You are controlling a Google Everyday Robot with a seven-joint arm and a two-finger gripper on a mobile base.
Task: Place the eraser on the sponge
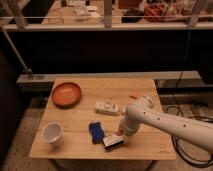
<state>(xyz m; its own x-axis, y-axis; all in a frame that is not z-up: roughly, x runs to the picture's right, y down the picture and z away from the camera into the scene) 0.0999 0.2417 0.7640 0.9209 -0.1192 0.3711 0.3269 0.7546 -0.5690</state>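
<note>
Single-arm robot at a wooden bench (145, 146), seen from above and in front. The eraser (112, 142) is lying flat on the bench just beside the sponge (96, 131), on the side nearer the arm (165, 123) — beside it, not on it, so the placing that the task asks for is judged to be outstanding. The hand (120, 134) is hanging low over the end of the eraser farther from the sponge, at or just above its top. It is shut, but whether it is pinching the block cannot be told, and contact is not settled either. What is remaining is getting the eraser up onto the sponge's top face. The bench is showing pale planks and is also carrying an orange plate (66, 93), a white cup (52, 134) and a longer pale object (107, 108), all well apart from the sponge. Around it — a speckled floor with black cables (187, 150) trailing beside the bench, a dark wall behind, and a railed upper level crowded with items too indistinct to name.
</note>
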